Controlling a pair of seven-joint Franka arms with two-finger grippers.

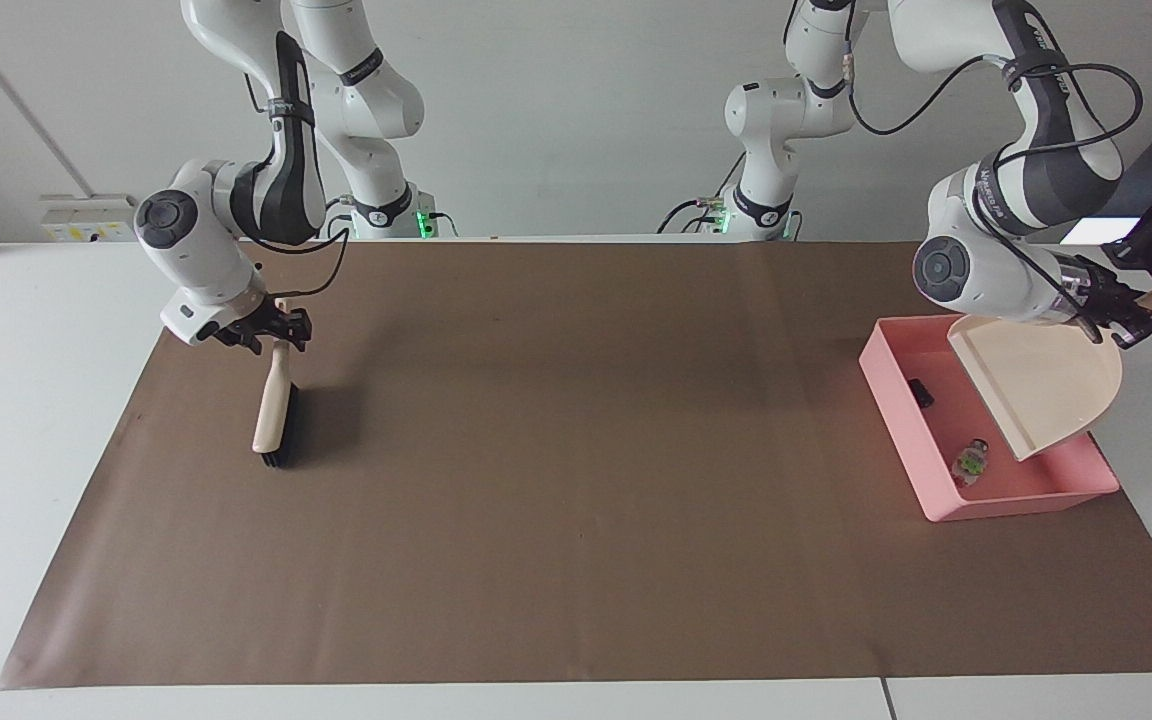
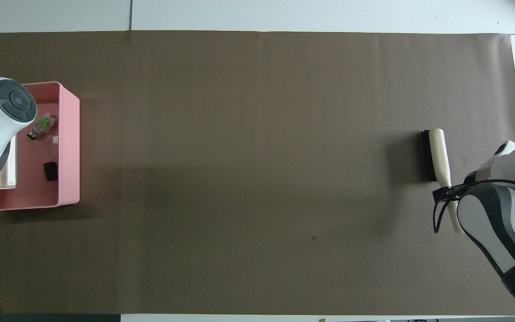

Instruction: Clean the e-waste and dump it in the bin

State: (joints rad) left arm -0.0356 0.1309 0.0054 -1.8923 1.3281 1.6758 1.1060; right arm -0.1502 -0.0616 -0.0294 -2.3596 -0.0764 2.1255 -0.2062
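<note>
Field notes from the brown mat (image 1: 576, 470): the pink bin (image 1: 891, 385) is sitting at the left arm's end of the table, and both bits of e-waste are lying inside it, apart from each other. The white-grey block with green bits (image 1: 970, 464) is resting on the bin floor farther from the robots; the small black block (image 1: 920, 392) is lying nearer to them, close to the bin wall that faces the middle of the mat. In the overhead view the same two pieces are showing as the green-flecked block (image 2: 40, 126) and the black block (image 2: 50, 171). The left gripper (image 1: 1126, 325) is hanging over the bin with its fingers clamped on the handle of the beige dustpan (image 1: 1046, 385), and the pan is tilting steeply, its open lip pointing down into the bin (nothing is showing on the pan's surface). At the right arm's end, the brush (image 1: 274, 410) is lying on the mat, bristles turned toward the mat's middle, wooden handle pointing toward the robots. The right gripper (image 1: 276, 330) is sitting partway along that handle with its fingers spread to either side of it, not pinching it.
</note>
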